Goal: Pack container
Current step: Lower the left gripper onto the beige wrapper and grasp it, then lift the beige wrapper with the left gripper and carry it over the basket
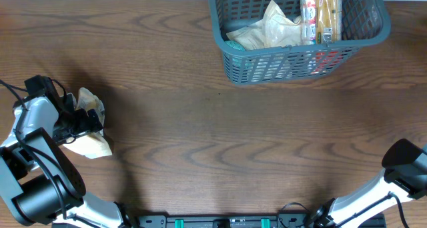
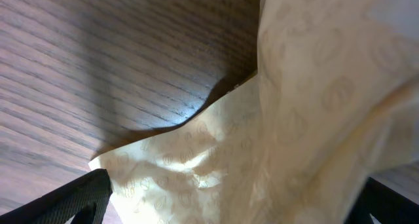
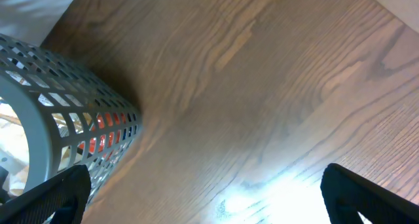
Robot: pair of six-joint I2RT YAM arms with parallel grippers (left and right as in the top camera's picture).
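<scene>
At the left edge of the wooden table [image 1: 200, 141], straddling a crumpled cream packet [image 1: 90, 143] with the left gripper [image 2: 232, 201], jaws spreading wide to either side and not visibly pinching it. Toward the far side, right of centre, finding the container [image 1: 287, 65] sitting on the wood, partly cut off by the overhead view's top edge and carrying a cream bag [image 1: 273, 25] beside two long packets [image 1: 320, 15]. At the near right, hanging the right gripper [image 3: 206, 185] fully open above the tabletop, clasping nothing.
</scene>
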